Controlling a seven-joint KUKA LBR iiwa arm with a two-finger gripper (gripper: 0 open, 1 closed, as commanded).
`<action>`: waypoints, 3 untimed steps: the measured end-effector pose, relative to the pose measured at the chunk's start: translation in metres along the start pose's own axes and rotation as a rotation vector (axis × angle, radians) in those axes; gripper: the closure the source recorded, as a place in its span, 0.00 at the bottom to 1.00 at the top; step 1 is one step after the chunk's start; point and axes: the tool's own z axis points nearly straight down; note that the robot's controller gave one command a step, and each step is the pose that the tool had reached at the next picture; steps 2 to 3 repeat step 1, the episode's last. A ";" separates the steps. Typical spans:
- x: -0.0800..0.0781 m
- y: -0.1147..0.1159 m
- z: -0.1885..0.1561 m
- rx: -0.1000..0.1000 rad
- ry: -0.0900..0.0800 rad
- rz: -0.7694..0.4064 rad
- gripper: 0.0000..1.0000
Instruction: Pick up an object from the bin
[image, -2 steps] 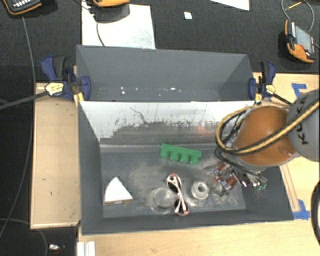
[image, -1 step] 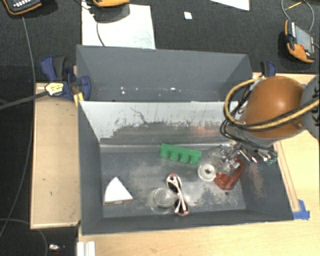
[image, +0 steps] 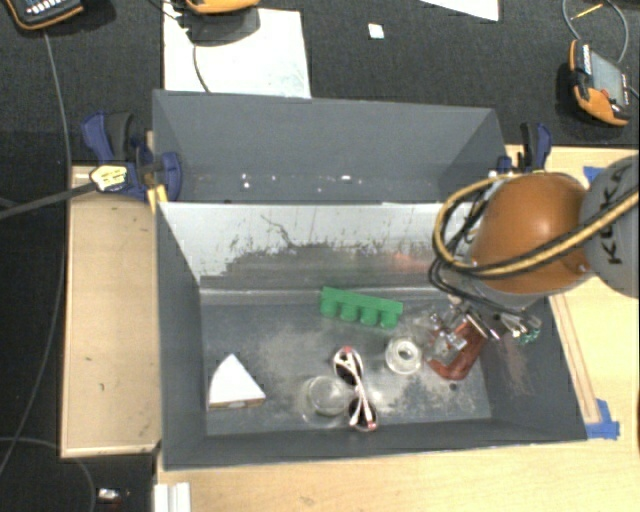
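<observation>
My gripper (image: 468, 325) hangs low over the right part of the bin floor, under the orange dome. Directly below it, partly hidden by it, lies a dark red-brown object (image: 455, 358); whether the gripper touches it I cannot tell. Just left of that sits a small clear round cap-like piece (image: 403, 356). A green ridged block (image: 361, 306) lies further left, near the back wall.
Pink-and-white sunglasses (image: 353, 387) lie at the front middle beside a clear cup (image: 322, 395). A white wedge (image: 235, 383) rests at the front left. The bin's right wall slopes up close to the gripper.
</observation>
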 end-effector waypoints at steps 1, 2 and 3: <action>0.012 -0.015 -0.004 0.006 -0.009 0.060 1.00; 0.012 -0.015 -0.004 0.006 -0.009 0.060 1.00; 0.012 -0.015 -0.004 0.006 -0.009 0.060 1.00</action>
